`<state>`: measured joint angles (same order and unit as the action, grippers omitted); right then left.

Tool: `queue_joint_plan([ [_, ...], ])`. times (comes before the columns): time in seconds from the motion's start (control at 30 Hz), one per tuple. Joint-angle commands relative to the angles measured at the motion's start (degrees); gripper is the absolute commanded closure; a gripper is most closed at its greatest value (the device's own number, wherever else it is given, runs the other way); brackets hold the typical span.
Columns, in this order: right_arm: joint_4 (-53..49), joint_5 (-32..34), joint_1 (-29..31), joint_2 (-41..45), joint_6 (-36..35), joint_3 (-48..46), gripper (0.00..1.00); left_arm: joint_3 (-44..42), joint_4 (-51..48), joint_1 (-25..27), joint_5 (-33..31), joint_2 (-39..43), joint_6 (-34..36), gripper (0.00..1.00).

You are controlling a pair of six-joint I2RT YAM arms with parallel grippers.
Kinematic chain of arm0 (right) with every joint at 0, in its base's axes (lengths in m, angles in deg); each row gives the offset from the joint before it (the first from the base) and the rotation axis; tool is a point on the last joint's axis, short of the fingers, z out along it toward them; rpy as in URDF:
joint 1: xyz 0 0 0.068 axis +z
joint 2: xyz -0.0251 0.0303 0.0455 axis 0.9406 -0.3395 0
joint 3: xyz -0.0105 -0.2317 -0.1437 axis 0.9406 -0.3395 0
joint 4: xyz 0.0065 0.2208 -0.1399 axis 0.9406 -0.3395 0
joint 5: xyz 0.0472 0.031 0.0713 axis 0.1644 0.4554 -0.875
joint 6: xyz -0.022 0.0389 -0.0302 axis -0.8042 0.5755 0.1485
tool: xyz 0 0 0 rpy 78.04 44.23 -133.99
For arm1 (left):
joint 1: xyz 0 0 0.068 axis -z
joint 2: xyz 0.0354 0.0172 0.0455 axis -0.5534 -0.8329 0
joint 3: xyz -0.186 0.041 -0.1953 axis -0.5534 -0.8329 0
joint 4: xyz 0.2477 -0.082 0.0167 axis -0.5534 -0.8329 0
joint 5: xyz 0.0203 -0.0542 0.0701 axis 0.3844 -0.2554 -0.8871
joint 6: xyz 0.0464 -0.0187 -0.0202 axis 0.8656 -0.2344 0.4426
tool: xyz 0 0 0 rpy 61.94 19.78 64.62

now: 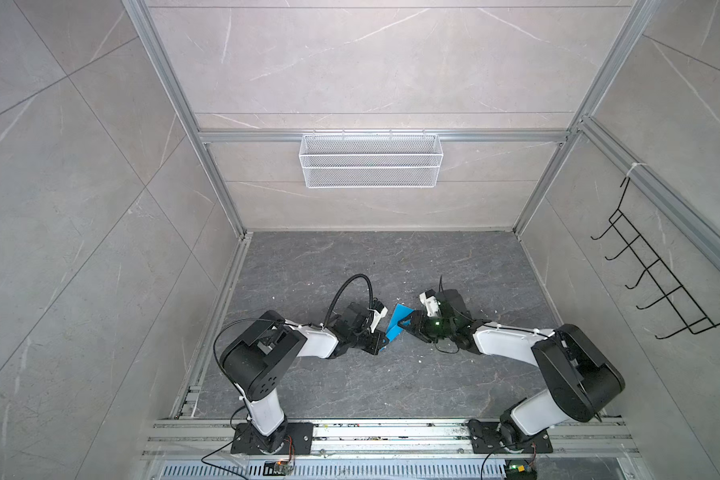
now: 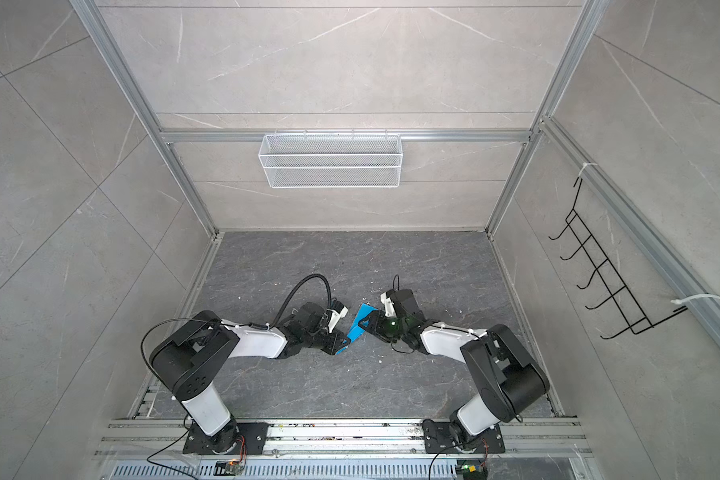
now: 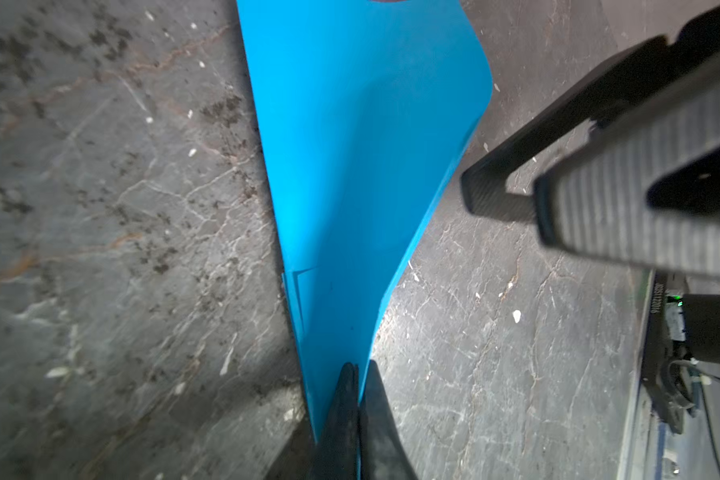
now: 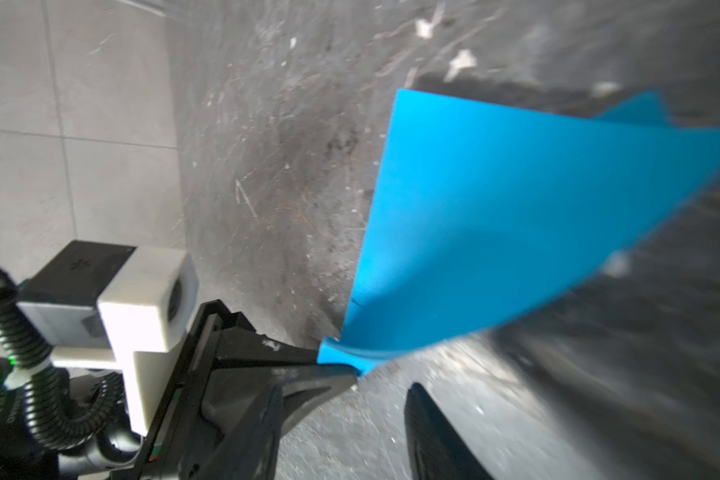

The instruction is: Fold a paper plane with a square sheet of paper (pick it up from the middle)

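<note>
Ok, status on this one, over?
Left gripper shut on narrow end of blue paper, partly folded. Right gripper open, close beside it, holding nothing. Nothing in the way.

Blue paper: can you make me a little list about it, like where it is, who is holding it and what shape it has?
thing: blue paper, folded, plain
shape: narrow at one end, wide at the other, side edge curling
place: between the two arms, over the dark grey table
left tool: shut, pinching the narrow end
right tool: open, beside the paper's side edge, holding nothing
plane finished: does not look so yet; no slim dart shape
litter: small white specks on the table
</note>
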<state>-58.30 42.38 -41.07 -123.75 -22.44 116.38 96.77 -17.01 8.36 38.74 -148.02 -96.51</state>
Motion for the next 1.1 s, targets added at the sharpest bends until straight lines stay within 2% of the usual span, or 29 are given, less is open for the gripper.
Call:
queue_joint_plan([
  [0.0,7.71,-2.61,1.27,-2.16,-1.24,0.07,0.52,-1.21,-2.61,-0.38,-1.06,-2.26,-2.7,1.0],
  [0.1,6.83,-2.49,2.09,-3.8,-2.04,1.34,0.55,-1.01,-3.24,-0.36,-1.35,-2.3,-2.87,1.0],
  [0.6,10.26,-4.08,2.83,-10.17,-2.33,3.63,0.56,-0.86,-3.53,-0.44,-1.41,-2.66,-3.63,1.0],
  [1.07,9.31,-0.74,2.69,-11.89,-2.2,3.52,0.56,-0.77,-4.65,-0.55,-1.64,-2.44,-5.19,0.91],
])
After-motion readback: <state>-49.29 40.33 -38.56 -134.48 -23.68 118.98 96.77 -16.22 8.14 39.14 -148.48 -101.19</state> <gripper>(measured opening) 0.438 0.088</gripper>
